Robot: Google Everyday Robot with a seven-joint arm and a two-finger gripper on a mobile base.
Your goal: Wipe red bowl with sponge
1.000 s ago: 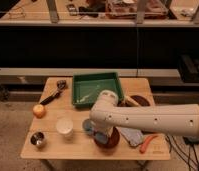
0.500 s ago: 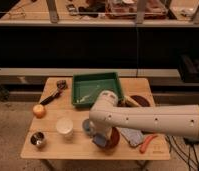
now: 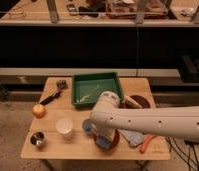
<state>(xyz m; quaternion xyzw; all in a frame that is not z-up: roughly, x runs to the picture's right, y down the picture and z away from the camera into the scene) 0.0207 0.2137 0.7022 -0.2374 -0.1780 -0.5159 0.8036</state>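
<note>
Now gripper (image 3: 102,137) is over red bowl (image 3: 115,142), front-centre of wooden table (image 3: 58,150). Bluish sponge (image 3: 100,144) is right under it. Grip state: shut. Green tray (image 3: 95,76) sits behind.

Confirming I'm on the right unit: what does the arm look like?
The arm is off-white, thick, tubular, with a rounded joint cap and a row of small dark dots along its side. No cables show. The gripper is in view over the red bowl.
</note>
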